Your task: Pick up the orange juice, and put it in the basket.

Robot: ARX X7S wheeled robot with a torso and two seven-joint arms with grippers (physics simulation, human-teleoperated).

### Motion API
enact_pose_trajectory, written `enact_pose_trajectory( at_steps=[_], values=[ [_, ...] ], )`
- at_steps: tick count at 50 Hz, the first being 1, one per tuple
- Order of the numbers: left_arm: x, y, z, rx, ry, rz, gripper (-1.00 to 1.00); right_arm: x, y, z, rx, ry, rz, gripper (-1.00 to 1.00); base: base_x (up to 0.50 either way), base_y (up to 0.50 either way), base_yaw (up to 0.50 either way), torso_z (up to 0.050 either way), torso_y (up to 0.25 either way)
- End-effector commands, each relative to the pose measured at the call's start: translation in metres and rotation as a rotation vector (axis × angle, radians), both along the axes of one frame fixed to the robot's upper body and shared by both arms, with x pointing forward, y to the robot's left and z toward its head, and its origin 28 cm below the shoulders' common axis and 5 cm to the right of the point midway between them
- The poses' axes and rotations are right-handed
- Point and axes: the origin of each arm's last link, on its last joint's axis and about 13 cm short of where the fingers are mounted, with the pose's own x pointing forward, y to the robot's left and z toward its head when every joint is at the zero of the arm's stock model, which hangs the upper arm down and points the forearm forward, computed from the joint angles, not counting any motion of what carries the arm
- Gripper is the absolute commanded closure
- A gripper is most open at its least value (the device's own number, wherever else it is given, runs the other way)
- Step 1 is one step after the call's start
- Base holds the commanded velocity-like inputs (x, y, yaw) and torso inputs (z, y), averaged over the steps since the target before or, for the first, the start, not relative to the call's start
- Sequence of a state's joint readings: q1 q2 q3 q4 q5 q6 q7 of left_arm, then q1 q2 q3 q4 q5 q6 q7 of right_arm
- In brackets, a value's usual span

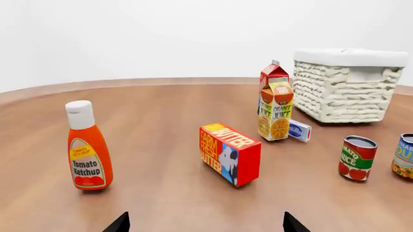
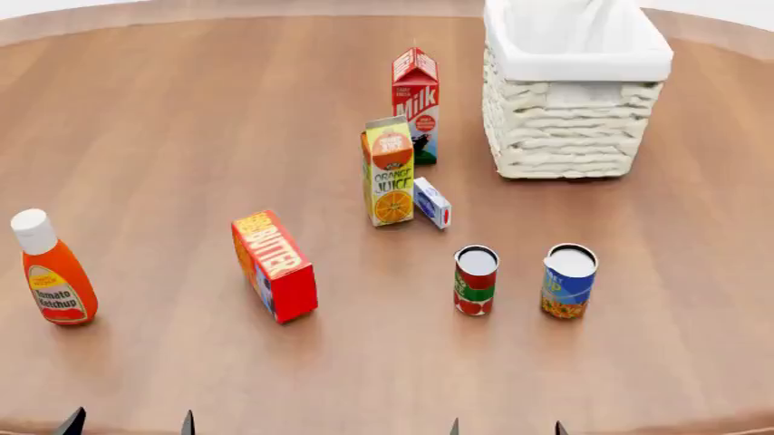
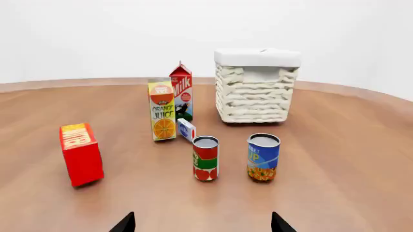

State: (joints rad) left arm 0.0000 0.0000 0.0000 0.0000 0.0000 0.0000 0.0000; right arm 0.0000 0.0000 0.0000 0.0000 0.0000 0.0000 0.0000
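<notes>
Eight items: all standing apart from both pincers on the round brown wooden tabletop point(image 2: 181, 136)
Juice: tall yellow-green and orange gable-top orange juice carton point(image 2: 390, 172) upright near centre of head view, front label toward the camera; nothing holds it
Basket: large cream-white woven wicker basket with white cloth liner point(image 2: 568, 127) at about 1 o'clock from the juice, well apart; inside shows only liner
Milk: red-and-white gable-top milk carton point(image 2: 415, 104) upright just behind the juice, at 12 o'clock; touching or not, cannot tell
Small box: little blue-and-white box point(image 2: 432, 203) at 3 o'clock of the juice, just beside its base
Butter: flat red-orange butter box point(image 2: 275, 265) standing on a long edge at 7 o'clock of the juice
Ketchup: orange tomato ketchup bottle with white cap point(image 2: 51, 272) upright, far out at 8 o'clock
Cans: red-and-green tomato can point(image 2: 476, 281) and blue-and-yellow can point(image 2: 568, 281) at 5 o'clock of the juice, side by side, apart
Left pincer point(image 2: 130, 422): only dark fingertips at near edge, tips spread apart, nothing between
Right pincer point(image 2: 506, 426): same, tips spread apart, nothing between
</notes>
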Motion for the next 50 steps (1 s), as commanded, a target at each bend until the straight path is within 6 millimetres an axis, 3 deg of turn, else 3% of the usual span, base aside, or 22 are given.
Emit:
enact_pose_trajectory(
  at_steps=[1, 12, 50],
  values=[
    [0.000, 0.000, 0.000, 0.000, 0.000, 0.000, -1.00, 0.001, 0.000, -0.001, 0.000, 0.000, 0.000, -1.00, 0.00, 0.00, 0.00, 0.000, 0.000],
    [0.000, 0.000, 0.000, 0.000, 0.000, 0.000, -1.00, 0.006, 0.003, 0.017, -0.037, -0.027, -0.001, -1.00, 0.00, 0.00, 0.00, 0.000, 0.000],
    [0.000, 0.000, 0.000, 0.000, 0.000, 0.000, -1.00, 0.009, 0.005, 0.020, -0.027, -0.029, -0.003, -1.00, 0.20, 0.00, 0.00, 0.000, 0.000]
  ],
)
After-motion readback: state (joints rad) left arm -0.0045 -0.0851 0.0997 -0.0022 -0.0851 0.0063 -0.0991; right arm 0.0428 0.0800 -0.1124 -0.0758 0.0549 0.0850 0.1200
